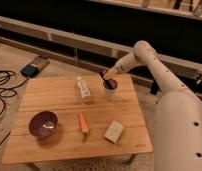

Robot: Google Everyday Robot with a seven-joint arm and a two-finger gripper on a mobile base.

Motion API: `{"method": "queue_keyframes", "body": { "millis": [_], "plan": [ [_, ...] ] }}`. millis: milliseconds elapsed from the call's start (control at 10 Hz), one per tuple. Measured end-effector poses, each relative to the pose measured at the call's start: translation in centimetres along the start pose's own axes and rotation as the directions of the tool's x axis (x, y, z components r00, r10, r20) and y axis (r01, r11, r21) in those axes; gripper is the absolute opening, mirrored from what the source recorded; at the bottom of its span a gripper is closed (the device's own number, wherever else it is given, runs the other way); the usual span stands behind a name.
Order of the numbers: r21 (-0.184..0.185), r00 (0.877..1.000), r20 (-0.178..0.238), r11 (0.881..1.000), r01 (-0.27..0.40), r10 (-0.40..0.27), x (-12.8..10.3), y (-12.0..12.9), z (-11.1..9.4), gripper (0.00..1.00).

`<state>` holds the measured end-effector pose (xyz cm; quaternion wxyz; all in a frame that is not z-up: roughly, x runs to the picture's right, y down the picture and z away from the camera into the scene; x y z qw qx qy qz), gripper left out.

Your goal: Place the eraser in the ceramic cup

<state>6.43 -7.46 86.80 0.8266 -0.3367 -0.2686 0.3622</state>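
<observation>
The claw (107, 76) grips the eraser (103, 74) directly above the ceramic cup (110, 89); only the drop seems left.

No text, label, brand or number can be read anywhere. The bottle (83, 90) on the counter (129, 107) carries a label, but its print is illegible. The end effector (108, 76) hangs above the cup (110, 90).

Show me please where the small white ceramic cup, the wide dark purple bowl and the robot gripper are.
small white ceramic cup (110, 91), camera view, on its front wall.
wide dark purple bowl (34, 131), camera view, on its near rim.
gripper (108, 76), camera view, at its fingertips, right above the cup.
</observation>
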Motion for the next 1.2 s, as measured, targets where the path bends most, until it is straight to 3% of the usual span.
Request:
{"method": "queue_keyframes", "body": {
  "millis": [1200],
  "plan": [
    [0.011, 1.0, 0.007, 1.0, -0.009, 0.009, 0.36, -0.37, -0.27, 0.69]
  ]
}}
